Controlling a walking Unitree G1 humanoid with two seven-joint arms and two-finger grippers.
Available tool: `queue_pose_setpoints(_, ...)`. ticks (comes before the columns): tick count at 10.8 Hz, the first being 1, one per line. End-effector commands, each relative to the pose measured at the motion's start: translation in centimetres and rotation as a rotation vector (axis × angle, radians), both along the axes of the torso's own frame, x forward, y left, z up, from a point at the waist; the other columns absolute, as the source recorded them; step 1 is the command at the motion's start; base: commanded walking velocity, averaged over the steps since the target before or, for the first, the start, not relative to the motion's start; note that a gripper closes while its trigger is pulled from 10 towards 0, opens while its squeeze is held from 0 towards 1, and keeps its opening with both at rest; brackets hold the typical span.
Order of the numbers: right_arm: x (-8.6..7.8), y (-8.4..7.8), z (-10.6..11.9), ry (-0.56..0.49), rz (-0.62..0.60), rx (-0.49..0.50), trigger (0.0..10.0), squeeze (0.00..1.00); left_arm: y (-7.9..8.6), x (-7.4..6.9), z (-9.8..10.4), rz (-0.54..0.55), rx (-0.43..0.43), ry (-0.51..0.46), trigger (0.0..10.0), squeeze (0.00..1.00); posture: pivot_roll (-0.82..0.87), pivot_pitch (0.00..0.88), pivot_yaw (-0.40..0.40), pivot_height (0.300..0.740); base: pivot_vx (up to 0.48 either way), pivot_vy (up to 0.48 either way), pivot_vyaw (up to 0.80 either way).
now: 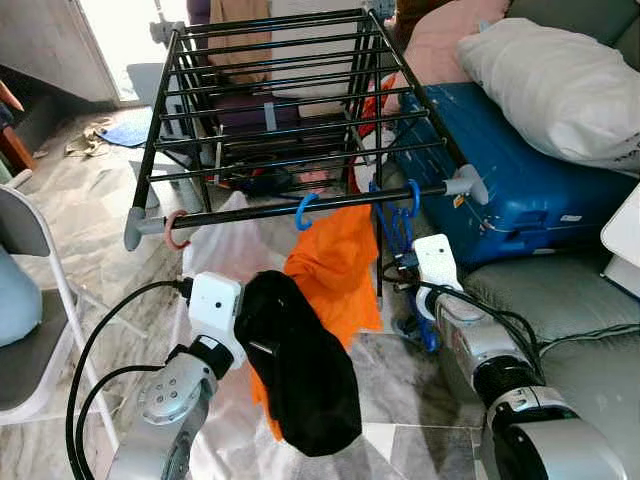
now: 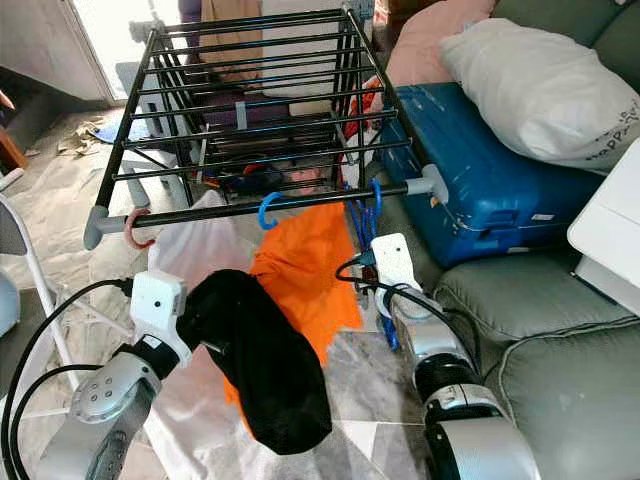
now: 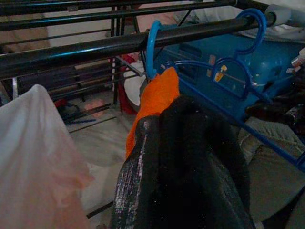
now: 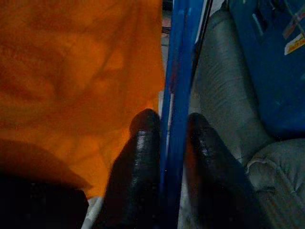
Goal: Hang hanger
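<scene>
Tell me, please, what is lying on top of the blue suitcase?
A white pillow lies across the blue suitcase, with a pink cushion at its far end. How much of the lid they cover beneath cannot be seen.

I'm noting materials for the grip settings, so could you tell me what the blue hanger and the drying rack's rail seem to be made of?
The blue hanger, pinched by the right gripper, looks like smooth moulded plastic: uniform colour, soft sheen. The rail looks like black-coated metal tube with grey, probably plastic, end caps.
</scene>
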State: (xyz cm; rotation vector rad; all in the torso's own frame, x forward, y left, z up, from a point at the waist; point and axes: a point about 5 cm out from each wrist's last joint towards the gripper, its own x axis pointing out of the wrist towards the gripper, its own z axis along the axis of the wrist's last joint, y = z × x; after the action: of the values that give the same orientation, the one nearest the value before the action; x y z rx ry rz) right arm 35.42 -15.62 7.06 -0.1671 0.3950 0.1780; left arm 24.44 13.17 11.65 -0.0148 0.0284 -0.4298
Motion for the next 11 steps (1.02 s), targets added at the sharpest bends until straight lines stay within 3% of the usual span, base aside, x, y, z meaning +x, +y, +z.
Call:
queue_pose_setpoints(1,0.5,0.1,0.6,-0.019,-0.007,0.009,0.0,0.0,0.0,0.3,0.2,-0.004,0.014,-0.007,10.0,0.0,-0.14,0.01,0.044,0.74,0.0,0.0,0.0)
queue_pose_setpoints(6,0.5,0.1,0.6,-0.026,-0.01,0.006,0.0,0.0,-0.1,0.4,0.2,-0.013,0.024,-0.01,10.0,0.0,-0.14,0.0,0.048,0.74,0.0,0.0,0.0)
queue_pose_setpoints(9,0.9,-0.6,2.6,-0.202,-0.06,0.017,0.0,0.0,0.0,0.6,0.3,-0.002,0.025,-0.025,10.0,0.0,-0.14,0.0,0.043,0.74,0.0,0.0,0.0)
queue_pose_setpoints(11,-0.1,-1.4,1.9,-0.223,-0.079,0.019,0.0,0.0,0.0,0.6,0.3,0.001,0.025,-0.028,10.0,0.0,-0.14,0.004,0.044,0.74,0.0,0.0,0.0)
